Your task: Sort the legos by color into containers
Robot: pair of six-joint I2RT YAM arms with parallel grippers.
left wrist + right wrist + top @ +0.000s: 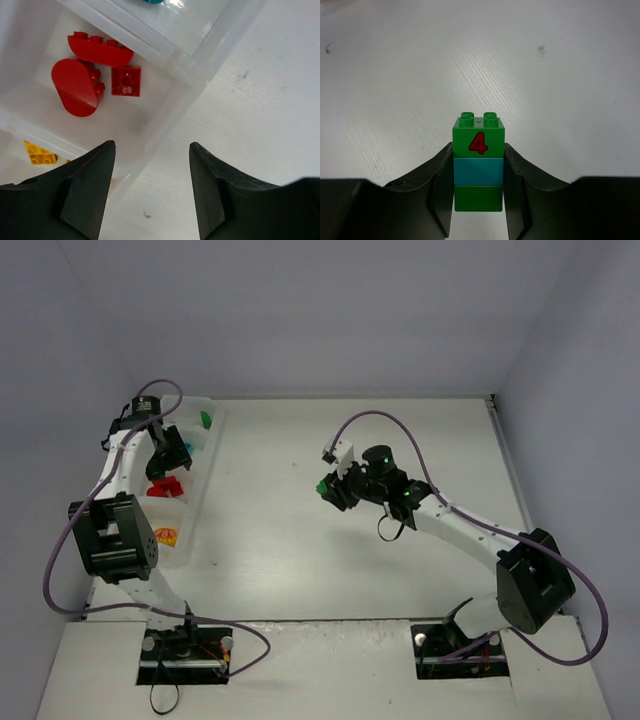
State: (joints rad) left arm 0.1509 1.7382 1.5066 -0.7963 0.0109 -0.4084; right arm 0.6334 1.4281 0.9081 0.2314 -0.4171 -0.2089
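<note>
The containers are compartments of a translucent tray (197,502) at the table's left. Three red legos (77,87) lie in one compartment (150,120); a yellow lego (39,154) lies in the neighbouring one. In the top view a teal lego (183,450) and a green lego (206,420) sit in farther compartments. My left gripper (151,145) hangs open over the tray's right wall beside the red compartment, with nothing between its fingers. Above mid-table, my right gripper (478,152) is shut on a green-teal-green lego stack (478,135) marked with a red 4.
An orange-and-yellow piece (166,536) lies in the nearest compartment. The left arm's elbow (115,535) looms over the tray's near end. Grey walls close in the table on three sides.
</note>
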